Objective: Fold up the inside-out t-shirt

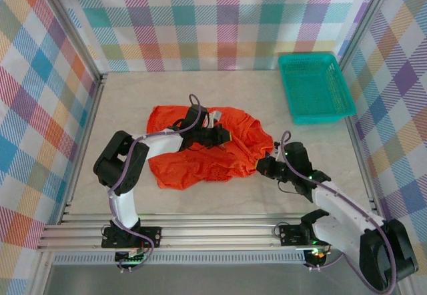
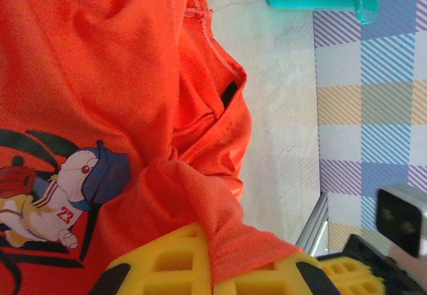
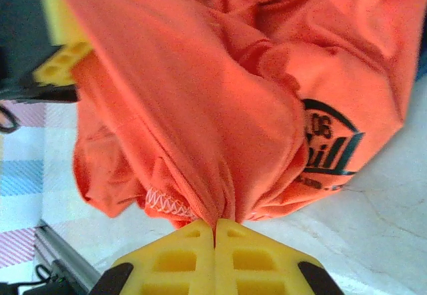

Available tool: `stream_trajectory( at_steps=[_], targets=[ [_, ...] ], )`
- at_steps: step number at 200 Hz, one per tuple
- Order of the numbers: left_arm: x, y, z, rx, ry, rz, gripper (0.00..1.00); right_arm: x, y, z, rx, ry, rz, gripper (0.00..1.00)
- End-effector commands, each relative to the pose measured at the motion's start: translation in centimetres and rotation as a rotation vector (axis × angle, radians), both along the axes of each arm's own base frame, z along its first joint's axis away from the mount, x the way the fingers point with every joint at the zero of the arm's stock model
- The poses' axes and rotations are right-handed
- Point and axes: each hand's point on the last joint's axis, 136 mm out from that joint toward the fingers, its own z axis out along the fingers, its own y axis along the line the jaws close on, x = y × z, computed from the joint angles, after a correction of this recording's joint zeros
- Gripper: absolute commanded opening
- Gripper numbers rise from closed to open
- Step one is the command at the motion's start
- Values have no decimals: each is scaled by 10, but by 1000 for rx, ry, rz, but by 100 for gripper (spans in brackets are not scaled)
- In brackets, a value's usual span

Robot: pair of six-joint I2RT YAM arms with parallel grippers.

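Top external view: inside-out t-shirt (image 1: 193,165) lies crumpled on the tabletop (image 1: 133,101), reaching between the two hands. Noted the left hand (image 1: 222,135) over the upper middle of the cloth. The right hand (image 1: 265,166) is at the garment's right edge, near the left hand and nearer the arm bases. A teal basket (image 1: 313,85) stands well apart, beyond the right hand in the far right corner; the cloth does not touch it.

Left wrist view: yellow fingers (image 2: 167,268) are clamped on a hemmed fold of orange cloth, which bunches up between them. The cartoon print (image 2: 60,195) sits to the left of the grip, on cloth spread ahead of the fingers. Bare tabletop lies ahead and to the right of the grip, with the basket's corner far ahead.

Right wrist view: this hand's two yellow fingers are pressed together, their tips nipping a gathered ridge of the cloth. White overlock stitching (image 3: 167,205) shows just left of the pinch. Dark lettering (image 3: 330,148) shows on the cloth up and to the right of it. One finger of the left hand is at the upper left, touching the cloth; a ridge of cloth runs from there down to the pinch.
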Motion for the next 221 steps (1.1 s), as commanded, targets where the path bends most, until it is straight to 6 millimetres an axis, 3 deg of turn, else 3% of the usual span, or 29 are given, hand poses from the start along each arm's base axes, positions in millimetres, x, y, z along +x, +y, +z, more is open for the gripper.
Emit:
stream_trajectory(
  at_steps=[1, 12, 35, 51, 72, 94, 105, 149, 184, 203, 221],
  targets=[
    [16, -2, 14, -17, -53, 44, 0, 2, 0, -4, -39, 84, -3, 10],
    [14, -7, 16, -9, -62, 31, 0, 8, 3, 7, -57, 81, 8, 27],
    [9, -14, 16, -5, -64, 14, 0, 19, 4, 41, -85, 47, 14, 37],
    [7, -18, 16, -4, -63, 8, 0, 23, 8, 60, -71, 33, 25, 36],
    [4, -22, 16, -4, -63, -2, 0, 29, 22, 74, 1, 33, 46, 23],
    [3, -22, 16, -3, -62, -2, 0, 38, 35, 63, 33, 58, 56, 11],
    [4, -22, 16, 0, -57, -2, 0, 44, 41, 54, 37, 63, 57, 11],
    [4, -23, 13, 4, -41, -4, 0, 64, 65, 27, -30, 74, 91, 36],
    [2, -22, 12, 12, -42, -5, 0, 85, 70, 4, -111, 94, 66, 38],
    [1, -21, 14, 11, -43, -8, 0, 98, 71, -7, -159, 103, 56, 31],
    [1, -21, 15, 17, -46, -13, 0, 106, 71, -13, -192, 110, 59, 11]
  ],
)
